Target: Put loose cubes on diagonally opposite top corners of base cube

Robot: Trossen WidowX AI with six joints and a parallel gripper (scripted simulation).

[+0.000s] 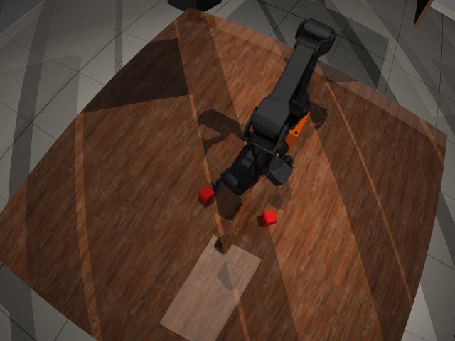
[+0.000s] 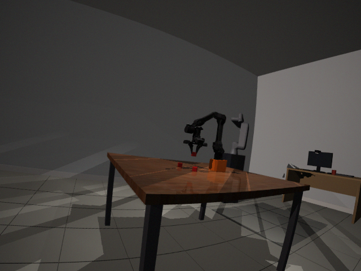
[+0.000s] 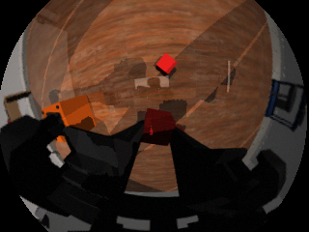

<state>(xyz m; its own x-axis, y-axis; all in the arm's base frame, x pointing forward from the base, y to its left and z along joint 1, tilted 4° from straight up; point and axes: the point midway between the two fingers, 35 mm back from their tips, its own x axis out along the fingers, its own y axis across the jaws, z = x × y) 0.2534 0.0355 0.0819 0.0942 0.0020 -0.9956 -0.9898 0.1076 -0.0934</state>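
Observation:
My gripper (image 2: 193,151) (image 3: 157,126) is shut on a small red cube (image 2: 193,154) (image 3: 158,126) and holds it well above the wooden table (image 1: 110,183) (image 2: 180,186). In the top view the arm's wrist hides the fingers. Two more red cubes rest on the table: one (image 1: 206,193) (image 2: 179,164) to the right of the gripper, one (image 1: 268,217) (image 2: 194,168) in front of it to the left. One of them (image 3: 165,63) shows ahead in the wrist view. An orange block (image 1: 295,133) (image 2: 218,165) (image 3: 72,112), larger than the cubes, stands by the arm's base.
A pale rectangular patch (image 1: 209,290) lies on the table in front of the cubes. A grey robot arm (image 2: 240,134) on a dark pedestal stands behind the table. A desk with a monitor (image 2: 320,160) is at the far right.

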